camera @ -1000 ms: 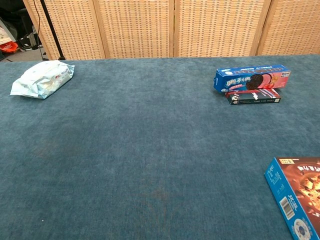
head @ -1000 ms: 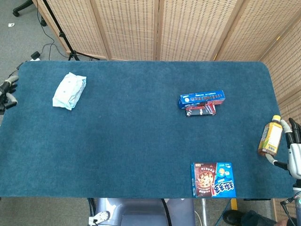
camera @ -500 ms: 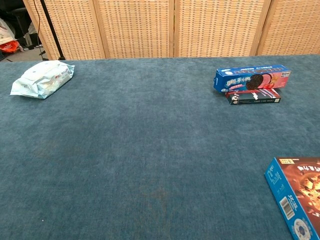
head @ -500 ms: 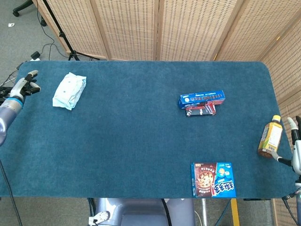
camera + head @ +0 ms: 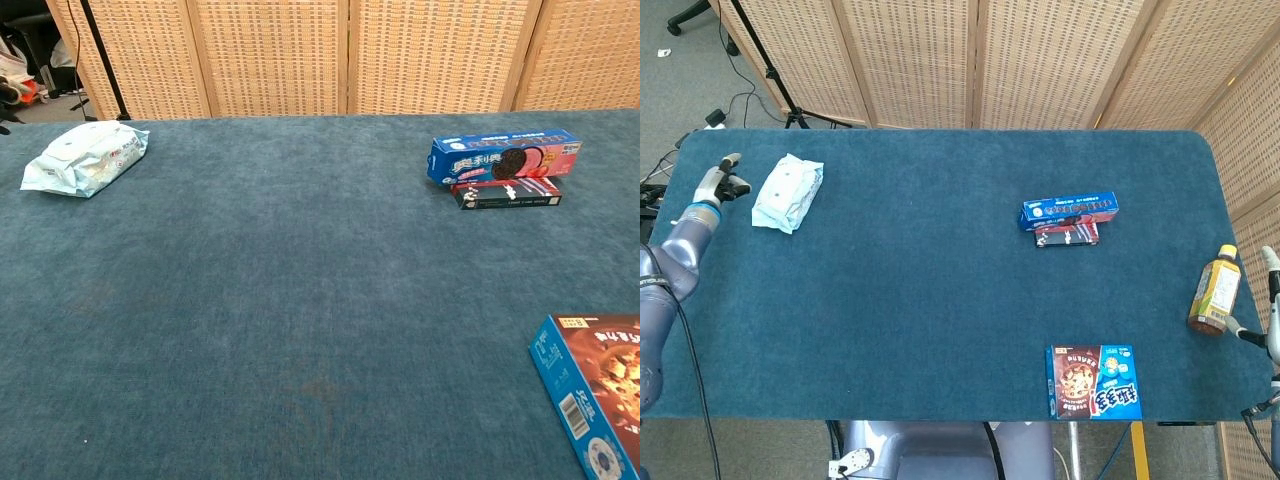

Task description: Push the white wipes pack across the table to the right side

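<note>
The white wipes pack (image 5: 788, 192) lies flat near the table's far left corner; the chest view shows the pack (image 5: 85, 158) at its upper left. My left hand (image 5: 720, 178) hovers just left of the pack with a small gap between them, fingers apart and holding nothing. It does not touch the pack. Only a few spread fingers of my right hand (image 5: 1268, 335) show at the right edge of the head view, beside a bottle and empty.
A brown tea bottle (image 5: 1214, 292) lies at the table's right edge. A blue cookie box (image 5: 1069, 210) lies on a dark flat box (image 5: 1067, 234) right of centre. A blue-brown snack box (image 5: 1092, 381) lies near the front edge. Wicker screens stand behind the table.
My left hand has come in from the table's left edge toward the wipes pack. My right hand has drawn back from the bottle toward the right edge. The pack has not moved.
</note>
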Controlling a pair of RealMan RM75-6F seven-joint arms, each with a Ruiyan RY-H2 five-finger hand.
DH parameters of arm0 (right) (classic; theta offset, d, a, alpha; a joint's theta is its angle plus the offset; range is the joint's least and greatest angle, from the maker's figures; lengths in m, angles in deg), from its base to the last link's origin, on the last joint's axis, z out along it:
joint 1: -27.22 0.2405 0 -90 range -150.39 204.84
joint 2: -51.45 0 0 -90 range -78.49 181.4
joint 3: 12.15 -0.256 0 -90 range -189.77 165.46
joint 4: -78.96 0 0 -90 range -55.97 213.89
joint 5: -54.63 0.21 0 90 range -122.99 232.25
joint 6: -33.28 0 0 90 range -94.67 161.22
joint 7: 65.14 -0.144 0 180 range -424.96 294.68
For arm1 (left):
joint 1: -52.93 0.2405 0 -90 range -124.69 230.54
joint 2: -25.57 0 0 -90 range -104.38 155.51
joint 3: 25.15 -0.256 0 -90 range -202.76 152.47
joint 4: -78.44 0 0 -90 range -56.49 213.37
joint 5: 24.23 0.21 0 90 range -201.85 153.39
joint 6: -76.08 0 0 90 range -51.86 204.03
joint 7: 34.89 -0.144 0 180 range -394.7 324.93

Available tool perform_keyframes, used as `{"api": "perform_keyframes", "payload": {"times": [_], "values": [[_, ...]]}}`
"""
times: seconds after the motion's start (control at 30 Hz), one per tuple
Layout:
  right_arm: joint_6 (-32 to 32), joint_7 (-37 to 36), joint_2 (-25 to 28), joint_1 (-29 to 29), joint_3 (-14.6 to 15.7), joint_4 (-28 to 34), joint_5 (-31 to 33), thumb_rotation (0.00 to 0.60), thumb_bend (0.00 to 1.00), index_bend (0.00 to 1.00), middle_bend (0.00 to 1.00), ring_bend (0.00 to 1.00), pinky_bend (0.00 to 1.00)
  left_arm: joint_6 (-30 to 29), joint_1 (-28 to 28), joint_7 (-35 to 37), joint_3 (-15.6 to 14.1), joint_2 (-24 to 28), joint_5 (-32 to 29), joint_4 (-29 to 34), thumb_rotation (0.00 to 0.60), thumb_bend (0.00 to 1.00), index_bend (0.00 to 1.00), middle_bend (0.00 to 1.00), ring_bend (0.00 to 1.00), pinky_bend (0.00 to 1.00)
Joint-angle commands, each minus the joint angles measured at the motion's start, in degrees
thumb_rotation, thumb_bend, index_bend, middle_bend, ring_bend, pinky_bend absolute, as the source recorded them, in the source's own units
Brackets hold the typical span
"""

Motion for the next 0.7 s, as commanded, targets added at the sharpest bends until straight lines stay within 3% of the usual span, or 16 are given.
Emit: {"api": "perform_keyframes", "payload": {"times": [0.03,0.27,0.43,0.7], "values": [[-0.1,0.0,-0.1,0.0,-0.1,0.0,0.0,0.6,0.0,0.0,0.0,0.0,0.0,0.9,-0.8,-2.1,1.7,-1.7,-2.0,-0.4,0.6,1.0,0.0,0.0,0.0,0.0],[-0.1,-0.2,-0.2,0.0,-0.4,-0.3,0.4,0.6,0.0,0.0,0.0,0.0,0.0,3.6,-1.4,-8.2,4.5,-3.8,-4.8,-0.9,0.6,1.0,0.0,0.0,0.0,0.0],[-0.4,-0.6,0.0,-0.1,-0.5,-0.3,0.2,0.6,0.0,0.0,0.0,0.0,0.0,5.9,-1.8,-17.2,6.7,-4.4,-6.5,-0.2,0.6,1.0,0.0,0.0,0.0,0.21],[-0.7,-1.1,0.3,-0.4,-0.6,0.0,0.1,0.6,0.0,0.0,0.0,0.0,0.0,8.5,-1.5,-34.5,11.7,-3.1,-9.9,3.3,0.6,1.0,0.0,0.0,0.01,0.29]]}}
